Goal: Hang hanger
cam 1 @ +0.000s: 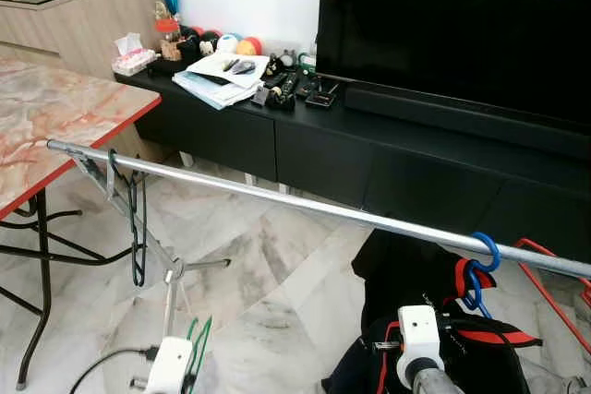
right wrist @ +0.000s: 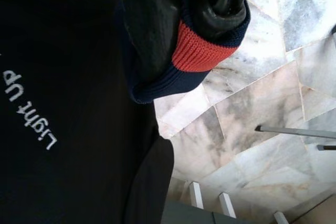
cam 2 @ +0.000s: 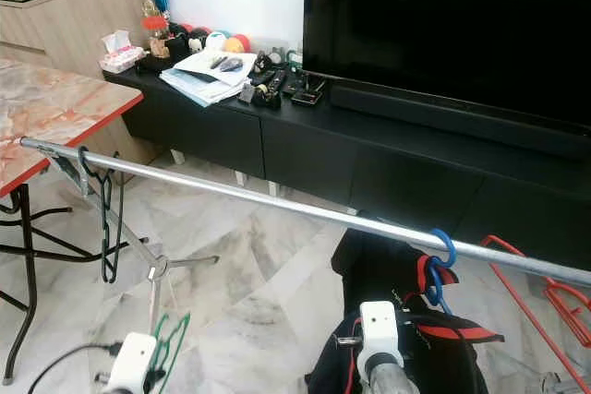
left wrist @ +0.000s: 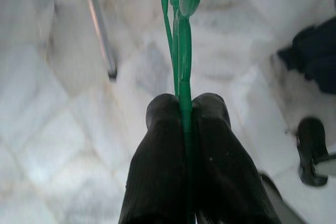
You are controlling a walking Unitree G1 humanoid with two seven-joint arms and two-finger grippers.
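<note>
The left gripper [left wrist: 185, 109] is seen with both black fingers [left wrist: 157, 145] pressed together on the thin green hanger [left wrist: 181, 30], which is clamped between them and stands up out of the grip. In the left eye view the same hanger [cam 1: 198, 343] is found at the lower left of the frame, beside the white wrist housing, well below the metal rail [cam 1: 305, 205].

The right gripper is not made out in the head views — only its white wrist block [cam 1: 420, 339] is noted at the lower centre-right. Whether its fingers are apart or together cannot be told. In the right wrist view a black garment [right wrist: 63, 103] with light lettering and a red-and-navy cuff [right wrist: 202, 51] is recorded close to the camera, over marble floor [right wrist: 252, 103].

The rail is observed running from the middle left to the lower right of the frame. A black hanger [cam 1: 135, 219] is hung near its left end; a blue hook [cam 1: 484, 251] is hung near its right end, with a dark garment [cam 1: 406, 269] beneath. A red hanger [cam 1: 554, 288] is noted at the far lower right.

Beyond the rail, a black TV cabinet [cam 1: 323, 136] is recorded with papers [cam 1: 222, 76] and remotes on top, a television [cam 1: 452, 25] at the upper right, and a marble-topped table [cam 1: 46, 117] at the left.
</note>
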